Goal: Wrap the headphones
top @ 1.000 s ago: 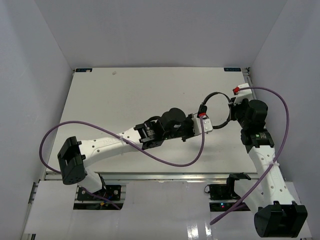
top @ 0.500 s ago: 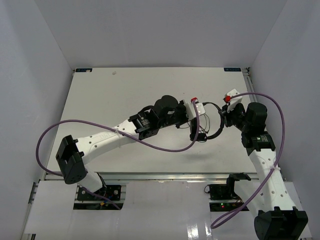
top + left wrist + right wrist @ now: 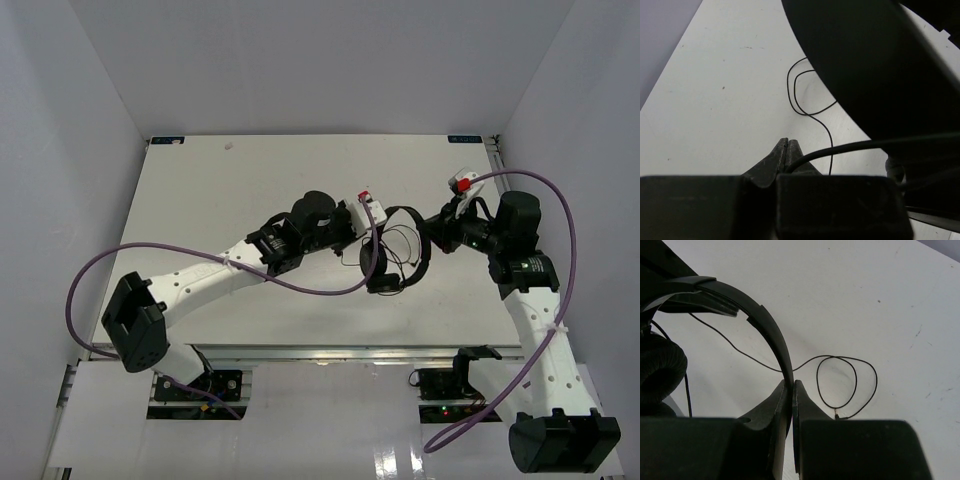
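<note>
I see the black headphones [image 3: 376,266] at centre frame over the table [image 3: 250,180]. My right end effector [image 3: 791,386] is clenched on their headband [image 3: 771,327]. My left end effector [image 3: 787,143] is pinched closed on their cord [image 3: 840,148].

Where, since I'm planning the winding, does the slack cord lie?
In the right wrist view, the cord loops on the table just right of the headband pinched by the right gripper.

The white table [image 3: 230,190] was matt and evenly lit, with a few small specks [image 3: 722,88]. Plain pale panels enclosed it: back wall [image 3: 320,60], left wall [image 3: 50,150], right wall [image 3: 590,100]. A metal rail [image 3: 340,352] ran along its near edge.
</note>
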{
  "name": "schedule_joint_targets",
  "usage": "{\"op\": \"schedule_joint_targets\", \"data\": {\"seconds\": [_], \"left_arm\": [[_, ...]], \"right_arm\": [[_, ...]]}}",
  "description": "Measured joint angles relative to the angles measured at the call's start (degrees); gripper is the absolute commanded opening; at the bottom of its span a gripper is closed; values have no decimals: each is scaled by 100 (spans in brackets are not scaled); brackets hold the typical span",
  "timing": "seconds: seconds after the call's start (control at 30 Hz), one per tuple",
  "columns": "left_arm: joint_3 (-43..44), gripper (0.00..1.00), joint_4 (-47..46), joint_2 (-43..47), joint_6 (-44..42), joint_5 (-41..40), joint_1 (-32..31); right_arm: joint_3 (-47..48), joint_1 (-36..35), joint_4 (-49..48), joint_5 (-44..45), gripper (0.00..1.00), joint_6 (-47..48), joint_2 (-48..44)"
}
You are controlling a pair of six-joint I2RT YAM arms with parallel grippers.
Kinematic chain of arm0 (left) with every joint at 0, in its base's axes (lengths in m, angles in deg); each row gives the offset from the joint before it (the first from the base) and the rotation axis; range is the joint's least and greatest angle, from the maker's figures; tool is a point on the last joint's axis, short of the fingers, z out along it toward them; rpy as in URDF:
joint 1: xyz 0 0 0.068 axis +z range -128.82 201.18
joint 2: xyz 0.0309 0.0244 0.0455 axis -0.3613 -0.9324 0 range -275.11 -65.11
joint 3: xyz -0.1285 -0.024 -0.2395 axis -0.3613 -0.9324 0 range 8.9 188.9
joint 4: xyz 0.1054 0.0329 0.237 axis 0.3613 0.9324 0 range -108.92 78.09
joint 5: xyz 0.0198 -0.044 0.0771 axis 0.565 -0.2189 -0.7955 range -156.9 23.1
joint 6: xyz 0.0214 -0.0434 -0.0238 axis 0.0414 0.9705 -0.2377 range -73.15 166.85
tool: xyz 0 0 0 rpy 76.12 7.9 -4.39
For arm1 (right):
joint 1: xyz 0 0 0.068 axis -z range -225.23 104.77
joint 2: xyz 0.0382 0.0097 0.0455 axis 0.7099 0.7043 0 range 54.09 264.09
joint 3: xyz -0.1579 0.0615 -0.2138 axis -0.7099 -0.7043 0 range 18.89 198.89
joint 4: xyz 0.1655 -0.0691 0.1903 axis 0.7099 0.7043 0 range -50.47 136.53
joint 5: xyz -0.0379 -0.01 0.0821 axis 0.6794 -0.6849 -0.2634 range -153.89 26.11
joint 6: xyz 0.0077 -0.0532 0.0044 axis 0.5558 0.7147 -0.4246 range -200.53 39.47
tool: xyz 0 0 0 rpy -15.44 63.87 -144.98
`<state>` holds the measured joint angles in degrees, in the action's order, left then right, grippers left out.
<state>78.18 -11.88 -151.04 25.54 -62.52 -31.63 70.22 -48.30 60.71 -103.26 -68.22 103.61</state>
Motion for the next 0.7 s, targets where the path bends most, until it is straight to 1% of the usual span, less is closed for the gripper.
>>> {"op": "schedule_joint_targets", "data": {"seconds": [0.2, 0.4, 0.53, 0.7], "left_arm": [[-356, 11, -366, 364, 115, 66, 21], [-754, 23, -902, 727, 236, 117, 49], [-839, 26, -1189, 750, 333, 229, 64], [-935, 31, -1526, 750, 473, 433, 83]], "right_arm": [[257, 49, 10, -310, 8, -580, 165], [366, 310, 5, -734, 8, -1139, 406], [439, 563, -26, -1123, 8, -1574, 611], [551, 691, -140, -1572, 8, -2143, 770]]}}
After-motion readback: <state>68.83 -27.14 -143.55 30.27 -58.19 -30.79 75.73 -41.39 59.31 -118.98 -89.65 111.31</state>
